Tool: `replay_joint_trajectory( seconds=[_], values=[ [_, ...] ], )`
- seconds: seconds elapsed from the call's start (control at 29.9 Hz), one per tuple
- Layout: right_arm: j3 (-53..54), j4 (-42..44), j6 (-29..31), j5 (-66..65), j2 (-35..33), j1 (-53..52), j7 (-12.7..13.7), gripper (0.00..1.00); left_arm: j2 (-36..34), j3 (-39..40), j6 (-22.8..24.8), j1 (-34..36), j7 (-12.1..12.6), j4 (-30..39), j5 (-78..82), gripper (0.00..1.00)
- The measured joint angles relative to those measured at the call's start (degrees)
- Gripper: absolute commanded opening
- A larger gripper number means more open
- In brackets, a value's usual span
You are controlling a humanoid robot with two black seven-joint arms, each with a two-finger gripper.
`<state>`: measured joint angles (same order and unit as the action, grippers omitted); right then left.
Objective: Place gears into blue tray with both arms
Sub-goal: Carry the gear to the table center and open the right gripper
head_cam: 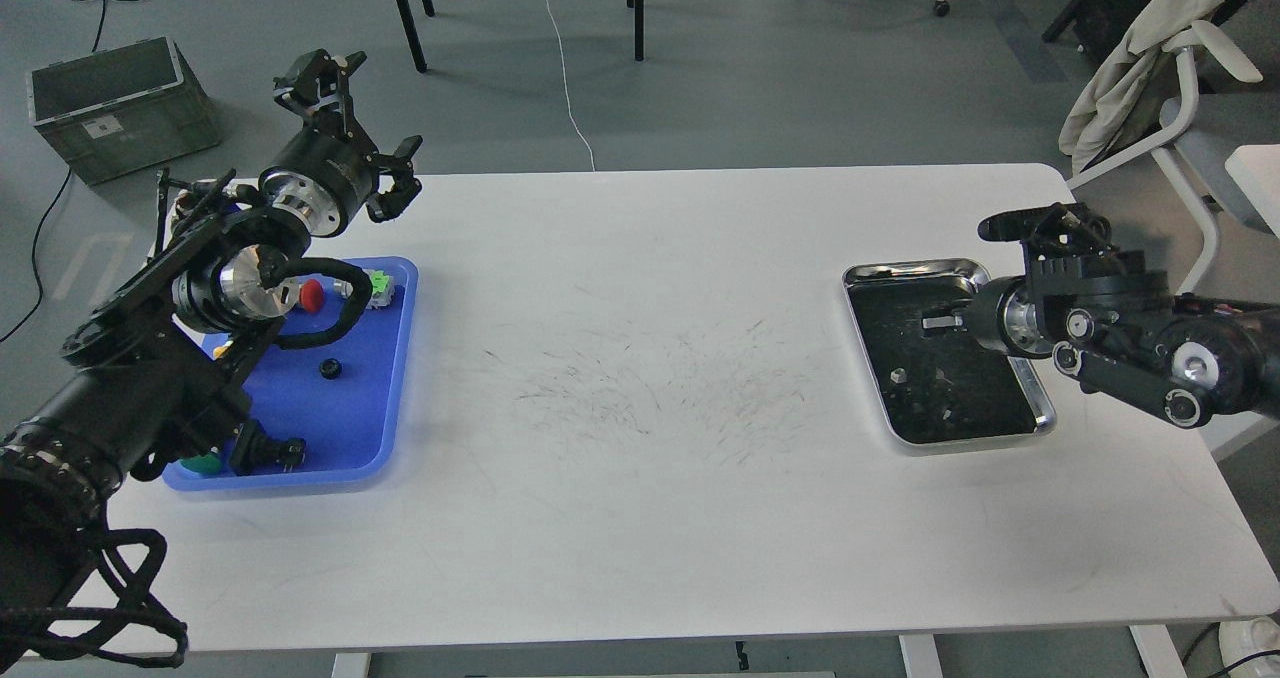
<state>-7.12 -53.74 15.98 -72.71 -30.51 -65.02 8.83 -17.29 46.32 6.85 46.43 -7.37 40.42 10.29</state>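
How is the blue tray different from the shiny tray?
The blue tray is blue plastic; the steel tray is shiny metal with a black inside. The blue tray lies at the table's left, under the left arm, holding colourful switches; the steel tray lies right, holding small pale bits. Both are low rectangles with rounded corners.

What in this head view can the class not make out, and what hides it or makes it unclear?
- Blue tray: its left part is hidden by the left arm.
- Right end effector: dark, seen side-on, fingers indistinguishable.
- Steel tray: small parts on its black liner too tiny to identify.
- Second gear: only one gear shows.
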Motion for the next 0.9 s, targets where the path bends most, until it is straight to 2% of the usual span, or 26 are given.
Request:
replay_joint_trajectory(
  seconds=[0.17,0.33,0.57,0.8,0.9],
  values=[
    [2.5,-4.57,-1.05,1.32,-1.14,-4.68,-0.03,0.01,-0.02,0.0,0.0,0.05,0.0,0.0,0.0,0.98],
    [3.49,-9.2,-1.89,8.46,0.52,-8.32,-1.4,0.02,-0.1,0.0,0.0,0.1,0.0,0.0,0.0,0.98],
    [3.2,-9.57,-2.0,15.79,12.1,-10.2,-2.49,0.02,-1.04,0.07,0.0,0.1,0.01,0.0,0.04,0.98],
    [2.9,-1.16,-2.13,16.28,27.66,-6.68,-5.24,0.01,-1.94,0.1,0.0,0.38,0.08,0.01,0.03,0.98],
    [2.89,1.76,-2.21,16.3,30.06,-4.43,-5.68,0.01,-1.97,0.1,0.0,0.42,0.08,0.01,0.0,0.98]
  ],
)
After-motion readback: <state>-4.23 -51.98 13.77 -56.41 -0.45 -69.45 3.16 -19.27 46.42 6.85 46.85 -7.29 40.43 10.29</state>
